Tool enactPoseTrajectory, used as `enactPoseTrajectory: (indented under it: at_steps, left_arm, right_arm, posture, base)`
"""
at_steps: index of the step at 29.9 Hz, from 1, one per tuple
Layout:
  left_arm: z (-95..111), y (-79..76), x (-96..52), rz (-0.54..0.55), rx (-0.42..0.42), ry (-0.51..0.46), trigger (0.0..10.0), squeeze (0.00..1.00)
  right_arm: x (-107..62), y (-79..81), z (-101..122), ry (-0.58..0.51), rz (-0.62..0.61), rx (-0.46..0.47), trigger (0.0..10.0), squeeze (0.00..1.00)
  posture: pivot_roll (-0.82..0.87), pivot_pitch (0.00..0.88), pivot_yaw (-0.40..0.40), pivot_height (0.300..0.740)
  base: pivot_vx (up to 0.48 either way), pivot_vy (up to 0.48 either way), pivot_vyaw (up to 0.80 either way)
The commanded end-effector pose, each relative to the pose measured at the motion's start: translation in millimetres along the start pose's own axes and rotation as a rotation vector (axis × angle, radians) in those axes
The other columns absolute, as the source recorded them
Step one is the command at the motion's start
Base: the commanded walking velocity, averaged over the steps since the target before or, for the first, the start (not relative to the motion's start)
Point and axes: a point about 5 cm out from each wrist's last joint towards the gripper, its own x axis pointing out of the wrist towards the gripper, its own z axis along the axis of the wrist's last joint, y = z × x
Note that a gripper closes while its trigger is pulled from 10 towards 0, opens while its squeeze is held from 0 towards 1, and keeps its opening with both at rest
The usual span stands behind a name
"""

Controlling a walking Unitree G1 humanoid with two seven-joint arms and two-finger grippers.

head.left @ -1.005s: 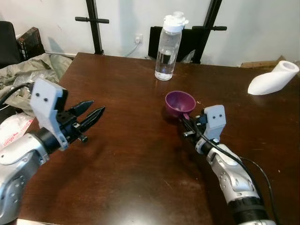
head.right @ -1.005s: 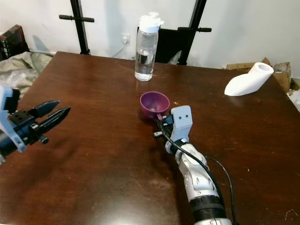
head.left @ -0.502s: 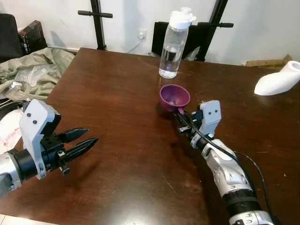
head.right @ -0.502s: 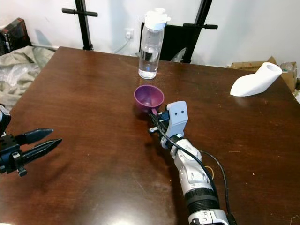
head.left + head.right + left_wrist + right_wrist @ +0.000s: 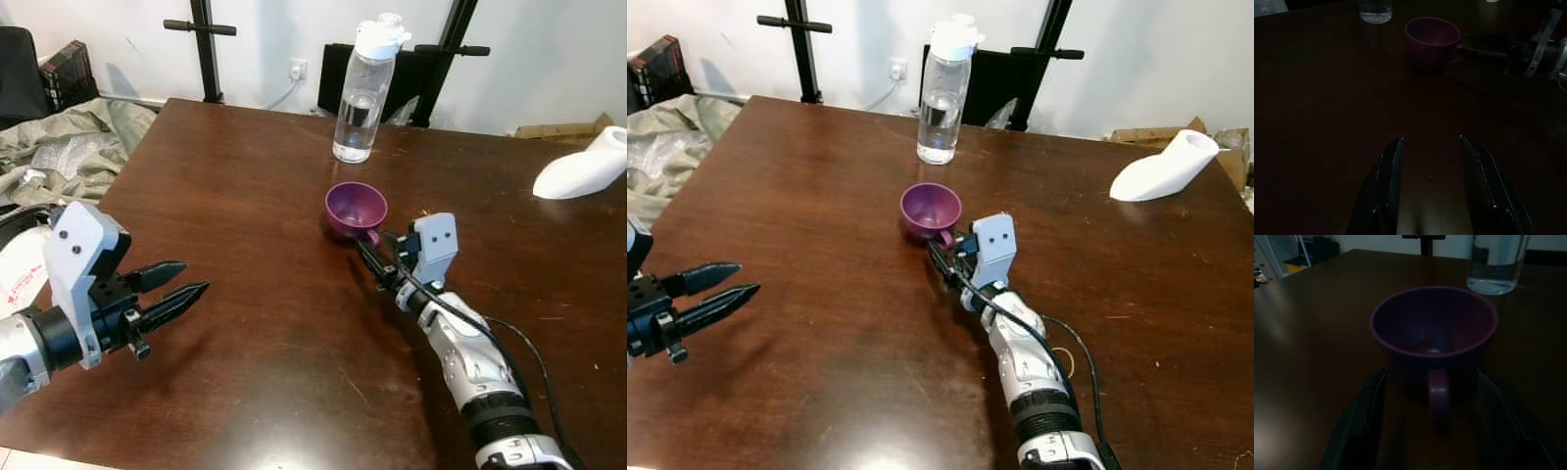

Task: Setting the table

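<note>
Right wrist view: right end effector (image 5: 1430,396) (fingers spread) | straddles purple cup (image 5: 1434,328) handle, seemingly untouched.

Setting: lived-in room of a home. Evidence: dark wooden table (image 5: 245,176) carrying a purple cup (image 5: 355,210) and clear water bottle (image 5: 361,90); white wall with power socket (image 5: 298,70); rumpled bedding or clothing (image 5: 69,147) heaped beside it; black stands (image 5: 202,44); cardboard box (image 5: 1229,149) on the floor.

water bottle (image 5: 1497,262) – top cut off by frame edge
</note>
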Motion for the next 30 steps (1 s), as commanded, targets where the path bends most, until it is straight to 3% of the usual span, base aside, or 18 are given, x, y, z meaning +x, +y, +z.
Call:
enactPoseTrajectory:
  at_steps: [1, 3, 8, 12, 16, 17, 21, 30]
  left_arm:
    - [-2.2, -5.1, 2.8, -0.016, 0.002, 0.008, 10.0, 0.0]
    - [-3.5, -5.5, 5.5, -0.011, -0.003, 0.002, 10.0, 0.0]
    - [-22.9, -6.4, 28.7, 0.12, -0.012, 0.006, 10.0, 0.0]
    - [-31.0, -14.4, 42.7, 0.165, -0.017, -0.003, 10.0, 0.0]
    - [-48.8, -16.9, 59.8, 0.257, -0.003, 0.025, 10.0, 0.0]
    - [-48.8, -16.9, 59.8, 0.257, -0.003, 0.025, 10.0, 0.0]
    - [-63.4, -12.4, 74.5, 0.337, -0.009, 0.024, 10.0, 0.0]
    - [-69.3, -14.4, 95.7, 0.369, -0.028, 0.005, 10.0, 0.0]
  right_arm:
    - [-3.4, -5.3, 6.6, -0.029, -0.021, -0.011, 10.0, 0.0]
    - [-6.3, -7.5, 12.1, -0.05, -0.03, -0.011, 10.0, 0.0]
    - [-36.3, -10.5, 37.1, -0.15, -0.102, -0.005, 10.0, 0.0]
    - [-58.9, -6.4, 46.3, -0.177, -0.15, 0.002, 10.0, 0.0]
    - [-84.3, -5.9, 34.8, -0.132, -0.283, -0.025, 10.0, 0.0]
    - [-84.3, -5.9, 34.8, -0.132, -0.283, -0.025, 10.0, 0.0]
    - [-102.5, -17.1, 20.0, -0.042, -0.396, -0.076, 10.0, 0.0]
    - [-99.8, -19.9, 24.1, -0.012, -0.395, -0.072, 10.0, 0.0]
  posture:
    - [0.19, 0.245, 0.03, 0.74]
    - [0.18, 0.235, 0.03, 0.74]
    - [0.15, 0.202, 0.036, 0.74]
    - [0.11, 0.186, 0.043, 0.74]
    - [0.07, 0.142, 0.059, 0.74]
    - [0.07, 0.142, 0.059, 0.74]
    - [0.05, 0.119, 0.065, 0.74]
    - [0.02, 0.097, 0.063, 0.74]
  base:
    - [0.0, 0.0, 0.0]
    - [0.0, 0.0, 0.0]
    - [0.0, 0.0, 0.0]
    - [0.0, 0.0, 0.0]
    - [0.0, 0.0, 0.0]
    - [0.0, 0.0, 0.0]
    - [0.0, 0.0, 0.0]
    - [0.0, 0.0, 0.0]
